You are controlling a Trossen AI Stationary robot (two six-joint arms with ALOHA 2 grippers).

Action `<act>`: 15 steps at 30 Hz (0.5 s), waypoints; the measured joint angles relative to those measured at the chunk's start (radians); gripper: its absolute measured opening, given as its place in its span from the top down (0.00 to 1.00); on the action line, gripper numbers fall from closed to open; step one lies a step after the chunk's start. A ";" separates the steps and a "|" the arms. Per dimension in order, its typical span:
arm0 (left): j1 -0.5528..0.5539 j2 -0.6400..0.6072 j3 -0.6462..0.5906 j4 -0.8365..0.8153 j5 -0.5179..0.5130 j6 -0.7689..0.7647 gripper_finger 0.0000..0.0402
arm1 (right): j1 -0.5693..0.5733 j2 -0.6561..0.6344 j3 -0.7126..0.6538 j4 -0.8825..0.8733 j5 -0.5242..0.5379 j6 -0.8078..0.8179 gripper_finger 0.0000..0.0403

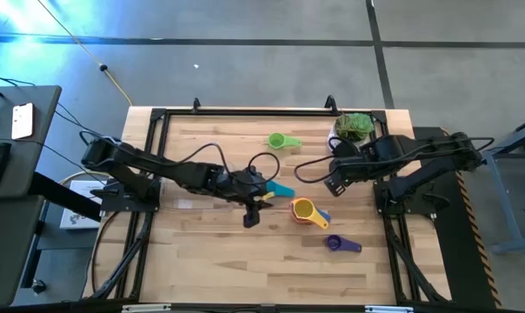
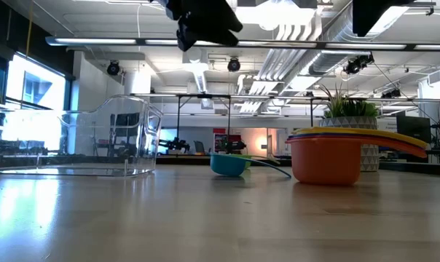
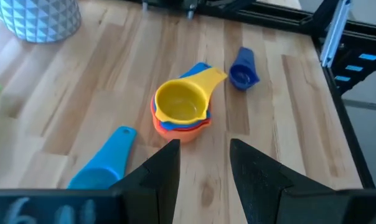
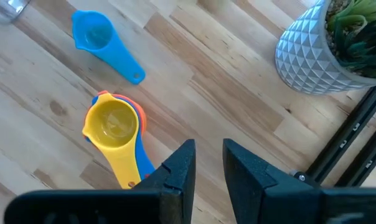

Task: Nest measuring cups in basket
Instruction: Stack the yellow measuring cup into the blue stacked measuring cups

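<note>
A nested stack of cups with the yellow one on top [image 1: 304,209] [image 3: 180,104] stands on its base on the table; orange, red and blue show beneath it. A cyan cup [image 1: 281,189] [image 3: 104,163] lies to its left, a purple cup [image 1: 336,244] nearer the near edge, and a green cup [image 1: 281,140] toward the far edge. The clear basket [image 2: 107,142] stands left of the cyan cup. My left gripper [image 3: 203,168] hangs open above the table just left of the stack, touching nothing. My right gripper [image 4: 208,168] is open over the table right of the stack.
A white pot with a green plant [image 1: 354,127] [image 4: 328,50] stands near the far right corner, close to my right arm. Black cables [image 1: 271,165] loop over the table's middle. Bare wood lies along the near edge [image 1: 245,269].
</note>
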 joint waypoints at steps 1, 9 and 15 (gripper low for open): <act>0.000 0.006 0.000 0.000 0.000 -0.007 0.67 | 0.000 0.000 0.000 0.000 0.000 0.001 0.82; -0.008 -0.033 0.000 0.005 0.006 -0.057 0.67 | 0.000 0.002 -0.001 0.024 0.004 0.045 0.82; -0.025 -0.124 0.000 -0.007 0.007 -0.042 0.67 | 0.001 0.006 -0.087 0.108 -0.003 0.090 0.82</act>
